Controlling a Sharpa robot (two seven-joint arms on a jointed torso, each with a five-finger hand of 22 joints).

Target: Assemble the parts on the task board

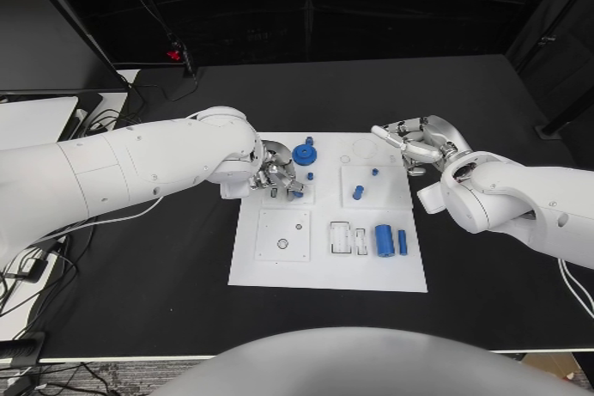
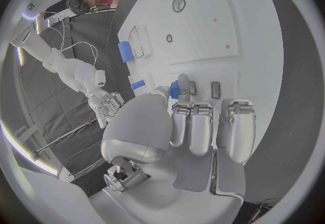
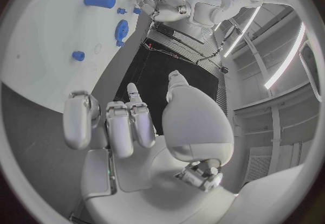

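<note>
The white task board (image 1: 328, 267) lies mid-table. My left hand (image 1: 275, 171) hangs over its far left panel and pinches a small blue peg (image 1: 310, 177) (image 2: 174, 91) between thumb and finger, just above the board (image 2: 223, 23). Beside that hand a blue gear (image 1: 305, 155) (image 3: 122, 29) stands with a blue pin (image 1: 308, 141) behind it. My right hand (image 1: 415, 143) (image 3: 135, 126) hovers at the board's far right corner, fingers apart and holding nothing. Another blue peg (image 1: 358, 191) (image 2: 137, 84) sits on the far right panel. A blue cylinder (image 1: 385, 240) (image 2: 125, 50) lies at the near right.
A thin blue rod (image 1: 403, 241) lies beside the cylinder, next to white slotted blocks (image 1: 347, 238). The near left panel (image 1: 282, 234) has small holes. A tiny blue piece (image 1: 374, 171) sits on the far right panel. Cables and a white surface (image 1: 31, 121) lie off the table's left.
</note>
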